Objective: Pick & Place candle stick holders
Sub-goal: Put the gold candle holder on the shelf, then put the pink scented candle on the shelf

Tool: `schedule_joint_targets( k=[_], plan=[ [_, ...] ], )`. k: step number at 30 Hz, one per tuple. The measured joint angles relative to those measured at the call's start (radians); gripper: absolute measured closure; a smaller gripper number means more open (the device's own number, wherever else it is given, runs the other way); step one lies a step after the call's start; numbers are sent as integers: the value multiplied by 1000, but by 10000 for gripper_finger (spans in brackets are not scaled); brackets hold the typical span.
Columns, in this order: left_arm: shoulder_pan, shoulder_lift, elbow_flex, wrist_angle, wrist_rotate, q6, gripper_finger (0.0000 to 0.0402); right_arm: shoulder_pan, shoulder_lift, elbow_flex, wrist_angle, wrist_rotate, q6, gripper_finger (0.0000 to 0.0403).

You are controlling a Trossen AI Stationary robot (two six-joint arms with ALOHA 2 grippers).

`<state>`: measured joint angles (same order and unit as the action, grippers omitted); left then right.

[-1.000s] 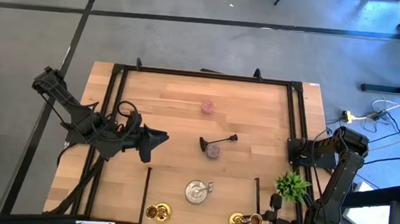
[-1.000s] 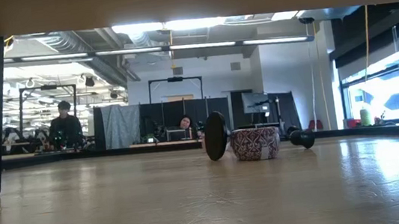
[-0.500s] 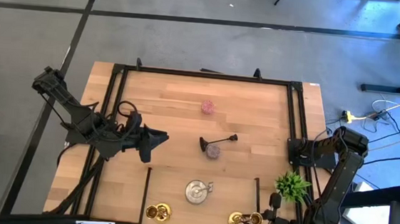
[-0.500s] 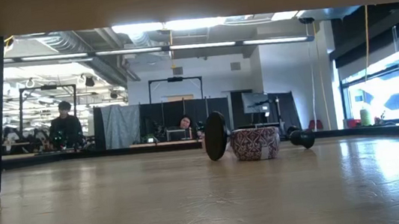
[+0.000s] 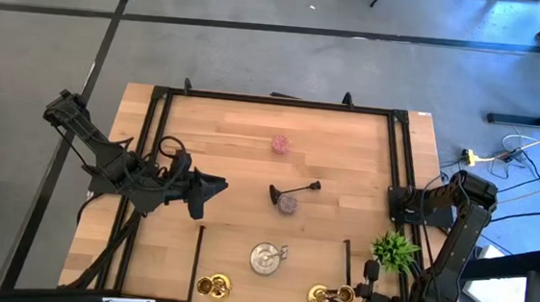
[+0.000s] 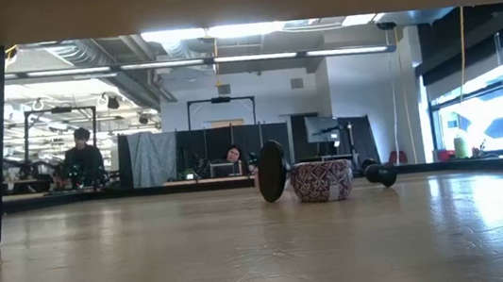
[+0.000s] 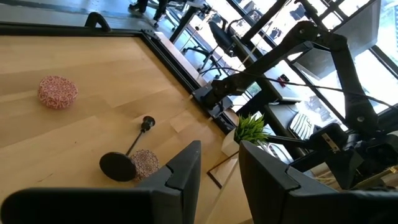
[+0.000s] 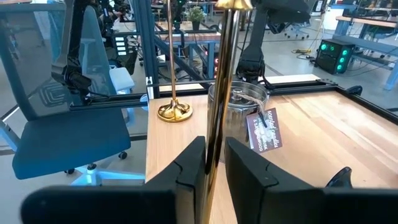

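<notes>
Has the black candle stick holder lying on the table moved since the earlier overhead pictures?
No. In the high view the black candle stick holder lies in the same spot as before, its base beside the pink holder, below the other pink holder.

The right pincer [image 8: 214,165] closes on a tall gold candle stick holder [image 8: 219,93]. Beyond stand a glass jar [image 8: 237,112], tagged, and another gold holder [image 8: 173,109] on the counter [image 8: 311,124].
</notes>
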<state>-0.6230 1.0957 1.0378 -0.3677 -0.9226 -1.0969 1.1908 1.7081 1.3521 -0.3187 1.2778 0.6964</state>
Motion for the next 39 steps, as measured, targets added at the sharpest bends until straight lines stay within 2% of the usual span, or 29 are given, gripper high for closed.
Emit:
schedule_joint_targets(
  k=[13,24,29,33,39],
  plan=[
    [0,0,0,0,5,-1,297,0,0,0,5,-52,38,336],
    [0,0,0,0,5,-8,297,2,-2,0,5,-80,135,249],
    [0,0,0,0,7,-8,297,2,-34,0,5,-156,153,227],
    [0,0,0,-3,8,-7,297,2,-63,0,-6,-192,151,227],
    [0,0,0,-3,8,8,297,-6,-111,0,-109,-327,200,234]
  ],
)
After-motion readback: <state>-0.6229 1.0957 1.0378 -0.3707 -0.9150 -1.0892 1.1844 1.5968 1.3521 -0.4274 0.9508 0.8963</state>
